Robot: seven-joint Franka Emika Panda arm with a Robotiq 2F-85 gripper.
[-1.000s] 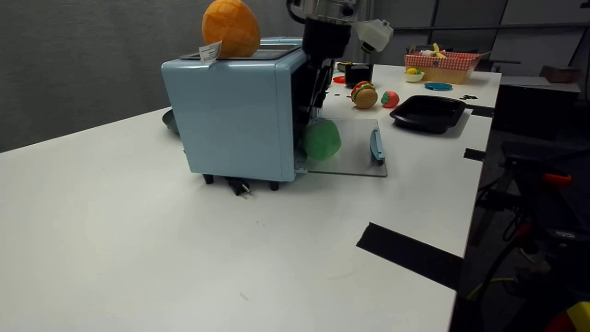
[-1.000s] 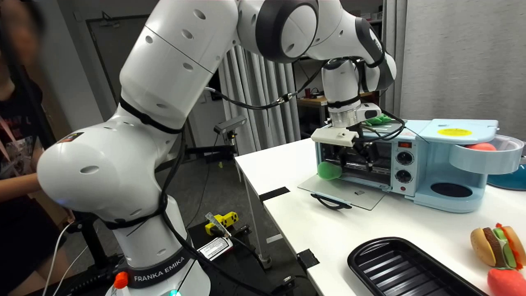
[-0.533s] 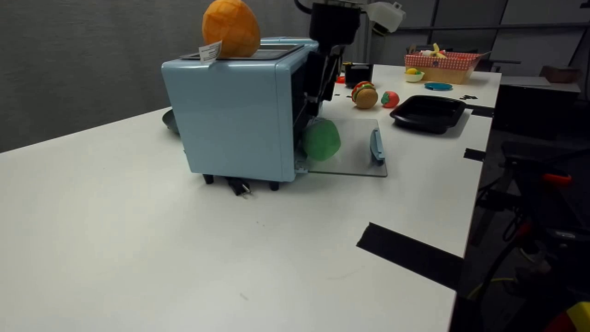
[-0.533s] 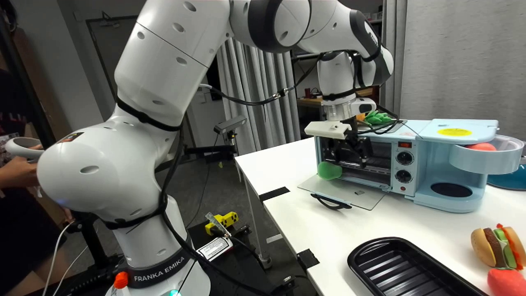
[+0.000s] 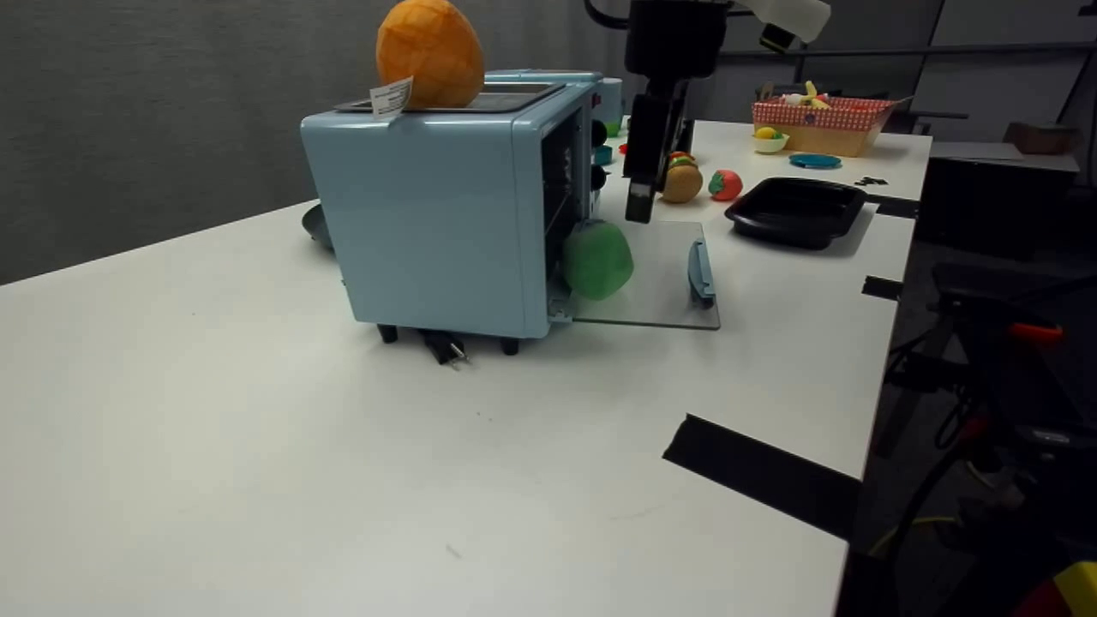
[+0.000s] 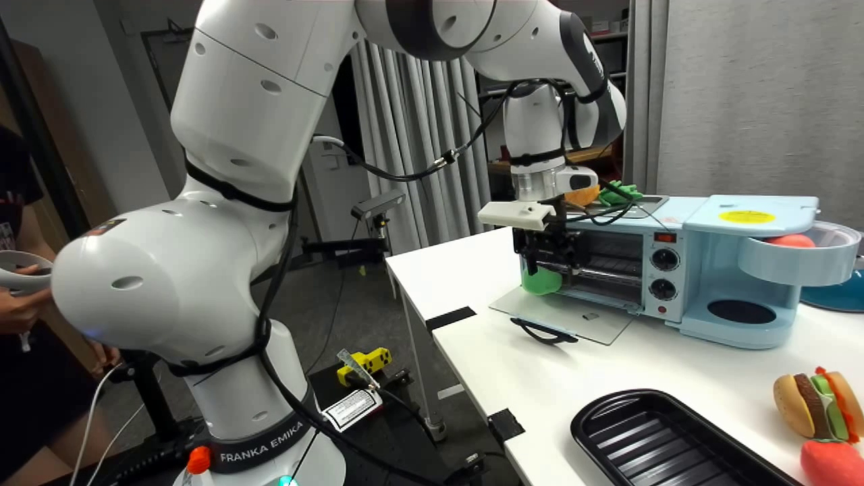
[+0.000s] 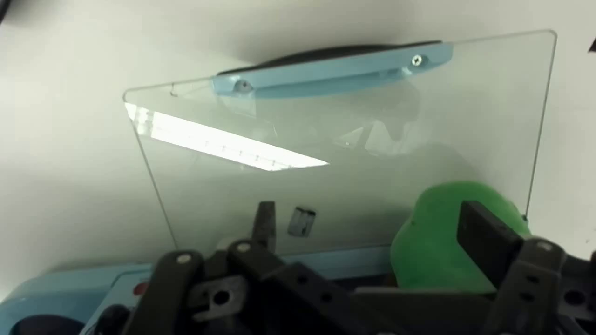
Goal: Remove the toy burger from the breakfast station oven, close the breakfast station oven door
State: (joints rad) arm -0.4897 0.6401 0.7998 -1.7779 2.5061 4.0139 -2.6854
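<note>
The light blue oven (image 5: 420,223) stands on the table. Its see-through door (image 5: 664,291) is folded down, with the blue handle edge outward; the door also fills the wrist view (image 7: 354,177). The toy burger (image 5: 683,182) sits on the table outside the oven, partly behind my gripper in this view; it shows fully in an exterior view (image 6: 817,406). My gripper (image 7: 368,211) is open and empty, pointing down above the door, just in front of the oven mouth; it also shows in both exterior views (image 5: 650,195) (image 6: 552,262).
A green round thing (image 7: 442,242) rests on the door's inner edge at the oven mouth. A black pan (image 6: 675,439), a red strawberry toy (image 5: 725,184) and a basket (image 5: 818,137) are on the table. An orange ball (image 5: 431,56) sits on the oven.
My gripper has moved out of the oven mouth, away from the oven, and is now above the open door. The door, green thing and toy burger have not moved.
</note>
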